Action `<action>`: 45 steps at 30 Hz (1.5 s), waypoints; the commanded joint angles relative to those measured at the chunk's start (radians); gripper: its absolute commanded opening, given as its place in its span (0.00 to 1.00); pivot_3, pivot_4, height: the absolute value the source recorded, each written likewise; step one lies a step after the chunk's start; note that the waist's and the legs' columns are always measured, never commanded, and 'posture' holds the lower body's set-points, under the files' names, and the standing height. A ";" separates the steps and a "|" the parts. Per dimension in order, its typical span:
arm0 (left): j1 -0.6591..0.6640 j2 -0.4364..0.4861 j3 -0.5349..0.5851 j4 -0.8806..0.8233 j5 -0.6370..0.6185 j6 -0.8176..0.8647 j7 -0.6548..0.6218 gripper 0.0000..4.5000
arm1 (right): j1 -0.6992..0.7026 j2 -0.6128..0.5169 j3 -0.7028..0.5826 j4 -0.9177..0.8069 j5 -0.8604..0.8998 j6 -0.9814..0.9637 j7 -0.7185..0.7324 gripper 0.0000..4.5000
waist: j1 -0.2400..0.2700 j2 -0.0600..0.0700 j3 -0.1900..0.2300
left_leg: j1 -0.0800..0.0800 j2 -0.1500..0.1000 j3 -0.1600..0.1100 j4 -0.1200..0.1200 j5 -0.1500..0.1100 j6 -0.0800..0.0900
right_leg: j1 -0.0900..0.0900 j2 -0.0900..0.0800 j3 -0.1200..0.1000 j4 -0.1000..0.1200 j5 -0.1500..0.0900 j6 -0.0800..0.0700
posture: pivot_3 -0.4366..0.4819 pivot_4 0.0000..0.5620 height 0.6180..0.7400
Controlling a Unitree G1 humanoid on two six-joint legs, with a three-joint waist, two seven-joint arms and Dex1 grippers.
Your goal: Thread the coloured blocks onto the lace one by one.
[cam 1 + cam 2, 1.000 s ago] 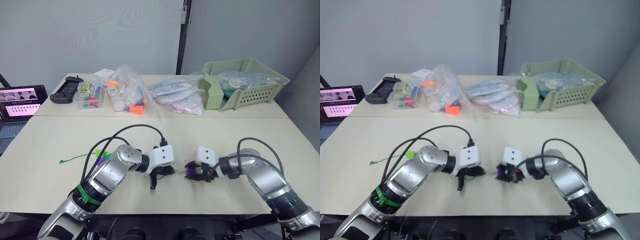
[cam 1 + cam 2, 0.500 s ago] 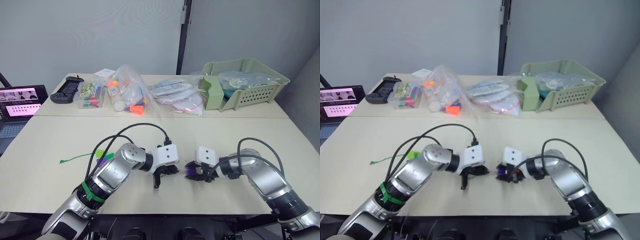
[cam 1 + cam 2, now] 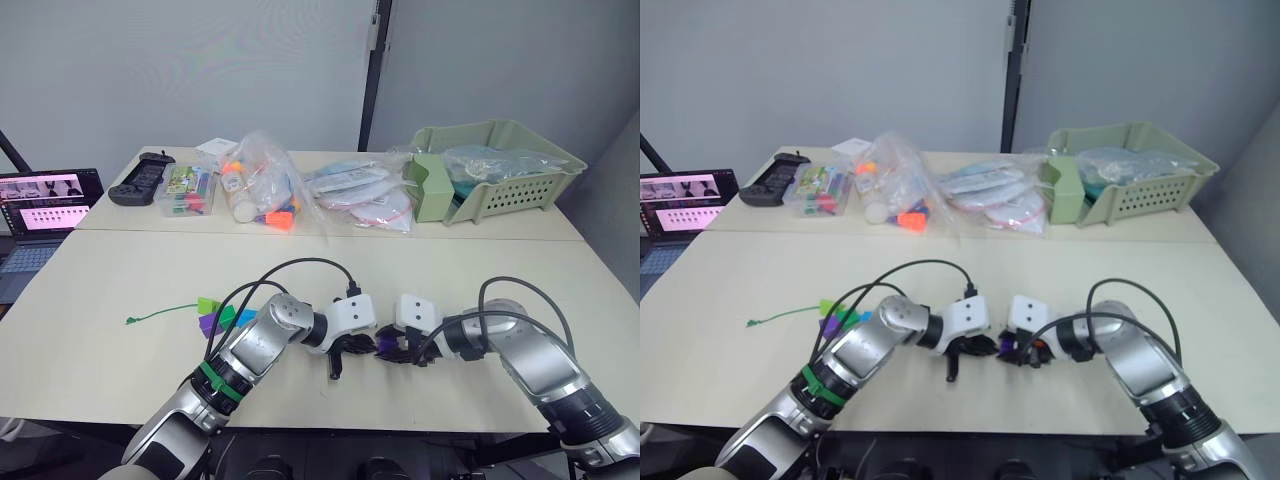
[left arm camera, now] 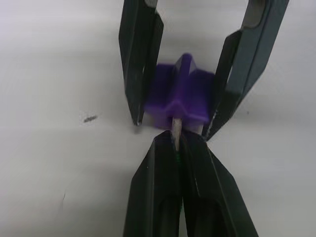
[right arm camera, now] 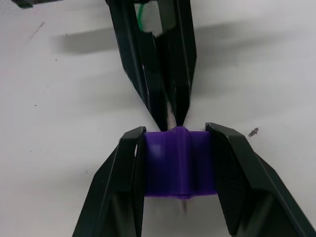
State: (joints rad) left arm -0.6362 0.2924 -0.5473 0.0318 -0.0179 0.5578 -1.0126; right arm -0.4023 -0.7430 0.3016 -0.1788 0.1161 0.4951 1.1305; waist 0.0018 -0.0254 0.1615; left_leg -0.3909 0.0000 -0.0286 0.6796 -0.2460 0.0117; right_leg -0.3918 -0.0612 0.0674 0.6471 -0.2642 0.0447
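My right gripper (image 5: 176,130) is shut on a purple block (image 5: 177,164), holding it just above the table near the front edge. My left gripper (image 4: 178,142) is shut on the lace's pale stiff tip (image 4: 175,129), which has gone through the block's (image 4: 180,96) hole. In the head views the two grippers meet tip to tip, left gripper (image 3: 350,346) against right gripper (image 3: 392,346). The green lace (image 3: 160,315) trails left across the table. A lime green block (image 3: 205,304), a second purple block (image 3: 212,324) and a blue block (image 3: 243,318) lie beside my left forearm.
At the back of the table stand a green basket (image 3: 500,165), clear bags of toy pieces (image 3: 260,190), a clear box (image 3: 185,190) and a black controller (image 3: 140,180). A laptop (image 3: 40,200) sits at the far left.
My left gripper has moved right with the lace tip, closing the gap to the purple block. The right gripper has held the block still. The camera has shifted slightly.
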 commanded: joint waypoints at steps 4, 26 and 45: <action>-0.026 -0.052 -0.018 -0.103 -0.059 -0.041 -0.055 0.00 | 0.020 0.018 0.017 -0.014 -0.011 0.024 -0.022 0.31 | 0.001 0.000 0.000 | 0.000 0.000 0.000 0.000 0.000 0.000 | 0.000 0.000 0.000 0.000 0.000 0.000 | 0.48 0.27 1.00; 0.061 0.188 0.183 -0.052 -0.162 -0.148 -0.215 0.61 | 0.051 0.020 0.000 -0.031 -0.013 0.034 -0.032 0.31 | -0.018 0.000 0.000 | 0.002 0.001 0.000 -0.003 0.000 0.000 | 0.000 0.001 0.000 0.000 0.000 0.000 | 0.48 0.27 1.00; 0.141 0.134 0.171 0.039 -0.112 -0.277 -0.108 0.01 | 0.077 -0.004 -0.012 -0.076 0.001 0.060 -0.028 0.31 | -0.010 0.000 0.000 | 0.002 0.001 0.000 -0.002 0.000 0.000 | 0.001 -0.001 0.000 -0.002 0.000 0.000 | 0.48 0.27 1.00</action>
State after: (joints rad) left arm -0.4946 0.4303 -0.3738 0.0804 -0.1267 0.3024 -1.1199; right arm -0.3459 -0.7314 0.2736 -0.2481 0.1039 0.5335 1.0880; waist -0.0080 -0.0256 0.1615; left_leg -0.3894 0.0005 -0.0288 0.6773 -0.2463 0.0119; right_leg -0.3907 -0.0619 0.0673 0.6454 -0.2643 0.0448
